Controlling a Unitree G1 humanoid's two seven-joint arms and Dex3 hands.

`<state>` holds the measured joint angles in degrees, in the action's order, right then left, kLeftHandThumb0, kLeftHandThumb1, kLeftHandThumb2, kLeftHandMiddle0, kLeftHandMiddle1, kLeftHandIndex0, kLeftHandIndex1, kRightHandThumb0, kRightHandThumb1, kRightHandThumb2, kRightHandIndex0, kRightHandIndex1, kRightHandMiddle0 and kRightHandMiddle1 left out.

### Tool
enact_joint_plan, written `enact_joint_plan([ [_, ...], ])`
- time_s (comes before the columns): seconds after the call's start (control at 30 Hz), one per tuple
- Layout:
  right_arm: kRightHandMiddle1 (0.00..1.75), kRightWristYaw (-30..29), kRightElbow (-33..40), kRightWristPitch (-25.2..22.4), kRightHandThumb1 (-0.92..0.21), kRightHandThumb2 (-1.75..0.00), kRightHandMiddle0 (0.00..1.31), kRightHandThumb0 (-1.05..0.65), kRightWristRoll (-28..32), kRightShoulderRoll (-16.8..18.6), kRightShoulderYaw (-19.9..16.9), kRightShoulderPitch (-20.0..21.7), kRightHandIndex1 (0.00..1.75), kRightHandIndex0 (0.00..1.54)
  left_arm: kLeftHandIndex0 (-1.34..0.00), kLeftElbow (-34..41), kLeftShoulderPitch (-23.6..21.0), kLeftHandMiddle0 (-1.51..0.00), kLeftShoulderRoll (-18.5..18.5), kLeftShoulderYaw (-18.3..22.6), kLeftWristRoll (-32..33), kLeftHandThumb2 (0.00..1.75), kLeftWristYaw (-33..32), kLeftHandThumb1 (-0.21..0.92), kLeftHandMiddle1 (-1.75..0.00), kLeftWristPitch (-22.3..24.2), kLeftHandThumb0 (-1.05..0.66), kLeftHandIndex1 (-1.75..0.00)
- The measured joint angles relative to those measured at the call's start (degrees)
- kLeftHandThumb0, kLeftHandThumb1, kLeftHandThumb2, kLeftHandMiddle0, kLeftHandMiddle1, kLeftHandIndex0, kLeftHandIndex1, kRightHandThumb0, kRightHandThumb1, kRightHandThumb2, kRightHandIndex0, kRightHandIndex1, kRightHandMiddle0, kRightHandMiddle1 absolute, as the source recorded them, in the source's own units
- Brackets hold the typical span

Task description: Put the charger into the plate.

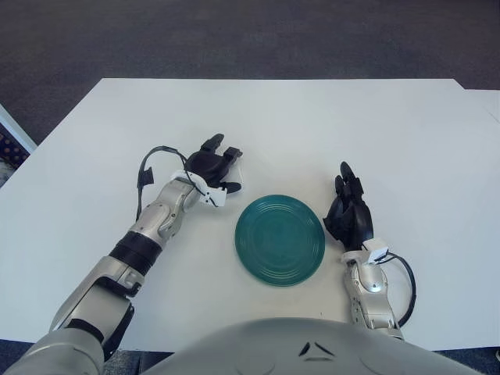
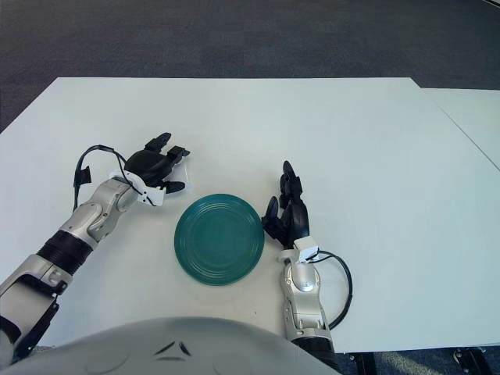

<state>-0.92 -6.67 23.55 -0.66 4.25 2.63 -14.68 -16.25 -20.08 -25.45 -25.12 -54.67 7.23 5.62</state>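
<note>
Left hand [image 1: 211, 166] hovers unclenched toward the tabletop's [image 1: 391, 141] left edge, beside the green plate [image 1: 280, 239]; I see the charger partly under the hand, so next I must grasp it.

My left hand [image 1: 211, 166] reaches forward on an outstretched arm, palm down, fingers spread and empty; my right hand [image 1: 348, 212] sits close to my body, fingers extended together, forearm bent back.

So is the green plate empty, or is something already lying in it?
Empty. The plate shows only its bare green rings. The charger is partly visible under the left hand; that hand is beyond the plate's left edge, the right hand beside its right.
</note>
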Motion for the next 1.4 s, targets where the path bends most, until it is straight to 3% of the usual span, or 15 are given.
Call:
enact_joint_plan([
  [0.67, 0.11, 0.2, 0.6, -0.7, -0.92, -0.91, 0.0, -0.96, 0.0, 0.2, -0.2, -0.2, 0.0, 0.0, 0.0, -0.8, -2.3, -0.04, -1.3, -0.7, 4.8, 0.76, 12.6, 0.92, 0.0, -0.6, -1.05, -0.6],
  [1.4, 0.1, 0.2, 2.3, -1.6, -0.92, -0.92, 0.0, -0.97, -0.2, 0.0, -0.3, -1.1, 0.0, 0.0, 0.0, -0.5, -2.6, -0.09, -2.2, -0.7, 7.0, 0.81, 15.0, 0.92, -0.01, -1.0, -1.05, -0.63],
])
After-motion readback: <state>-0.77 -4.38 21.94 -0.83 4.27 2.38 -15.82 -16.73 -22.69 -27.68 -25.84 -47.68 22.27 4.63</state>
